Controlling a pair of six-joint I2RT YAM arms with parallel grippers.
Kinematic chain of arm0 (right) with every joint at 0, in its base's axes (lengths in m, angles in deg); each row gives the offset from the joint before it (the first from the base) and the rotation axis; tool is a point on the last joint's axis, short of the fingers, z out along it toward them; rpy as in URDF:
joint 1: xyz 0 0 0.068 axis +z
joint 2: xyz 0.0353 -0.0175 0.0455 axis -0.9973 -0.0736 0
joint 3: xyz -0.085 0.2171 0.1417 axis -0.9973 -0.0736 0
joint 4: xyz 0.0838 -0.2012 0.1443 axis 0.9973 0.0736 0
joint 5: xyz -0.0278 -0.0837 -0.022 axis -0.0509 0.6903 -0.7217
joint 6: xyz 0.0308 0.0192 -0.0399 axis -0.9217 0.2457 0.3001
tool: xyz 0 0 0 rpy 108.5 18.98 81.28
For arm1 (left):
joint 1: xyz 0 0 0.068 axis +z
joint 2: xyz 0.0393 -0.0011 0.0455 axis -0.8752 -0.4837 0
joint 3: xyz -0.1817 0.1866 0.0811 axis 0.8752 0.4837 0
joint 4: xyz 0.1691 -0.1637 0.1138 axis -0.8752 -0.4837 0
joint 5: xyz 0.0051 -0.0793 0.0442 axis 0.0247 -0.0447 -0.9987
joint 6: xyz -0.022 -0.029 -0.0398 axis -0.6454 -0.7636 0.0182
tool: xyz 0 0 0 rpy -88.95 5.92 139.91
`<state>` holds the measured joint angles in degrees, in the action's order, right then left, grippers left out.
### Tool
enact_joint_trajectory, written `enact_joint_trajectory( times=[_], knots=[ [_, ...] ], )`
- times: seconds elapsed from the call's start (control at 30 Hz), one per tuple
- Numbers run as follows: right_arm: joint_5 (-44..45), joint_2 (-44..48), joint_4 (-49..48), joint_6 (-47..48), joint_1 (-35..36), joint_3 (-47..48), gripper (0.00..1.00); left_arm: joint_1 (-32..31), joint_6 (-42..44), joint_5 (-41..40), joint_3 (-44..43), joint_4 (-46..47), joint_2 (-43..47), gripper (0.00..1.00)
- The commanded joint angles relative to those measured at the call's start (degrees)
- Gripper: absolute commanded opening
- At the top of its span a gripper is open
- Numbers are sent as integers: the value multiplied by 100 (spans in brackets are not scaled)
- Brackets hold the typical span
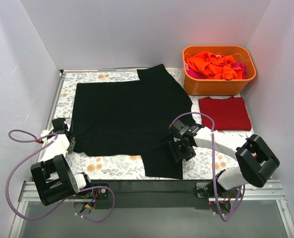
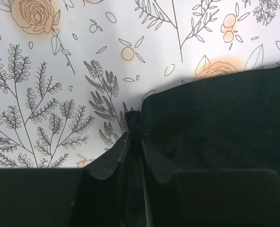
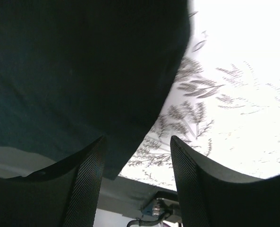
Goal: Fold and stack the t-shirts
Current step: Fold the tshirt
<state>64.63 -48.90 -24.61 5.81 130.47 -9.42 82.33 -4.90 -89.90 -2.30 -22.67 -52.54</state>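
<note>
While the left hand (image 2: 135, 133) pinches the bunched edge of the matte black fabric t-shirt (image 1: 127, 116), the right hand (image 3: 139, 142) hangs spread.

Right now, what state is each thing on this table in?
Black t-shirt: spread flat.
Left hand: shut, pinching the black t-shirt's corner.
Right hand: open over its near sleeve.
Red t-shirt: folded, lying flat.
Orange tub: full of crumpled orange and pink shirts.

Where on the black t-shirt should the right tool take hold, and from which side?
Probably the right edge of the near sleeve, from the right: it lies flat and free on the tablecloth, and the open right tool hangs just there.
</note>
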Motion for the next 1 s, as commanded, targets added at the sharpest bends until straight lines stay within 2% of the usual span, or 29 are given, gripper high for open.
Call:
enact_joint_trajectory(
  times=[0.0,0.23,0.33,0.43,0.53,0.77,0.97],
  knots=[
    [100,-239,194,-84,172,222,53,-25,-65,-135,-32,-34,83,16],
    [-153,-644,36,57,436,240,48,-25,-56,-162,-23,-34,126,16],
    [-216,-705,-43,83,436,178,33,-25,-47,-162,-32,-34,126,16],
    [-146,-609,-35,74,427,170,24,-34,-39,-170,-23,-34,135,16],
    [-85,-442,18,83,427,169,2,-34,-56,-223,-23,-69,179,16],
    [-58,268,632,180,427,520,1,-34,-100,-355,-32,-253,407,15],
    [810,595,1292,285,383,1415,1,-25,-170,-478,-198,-447,706,14]
  ],
)
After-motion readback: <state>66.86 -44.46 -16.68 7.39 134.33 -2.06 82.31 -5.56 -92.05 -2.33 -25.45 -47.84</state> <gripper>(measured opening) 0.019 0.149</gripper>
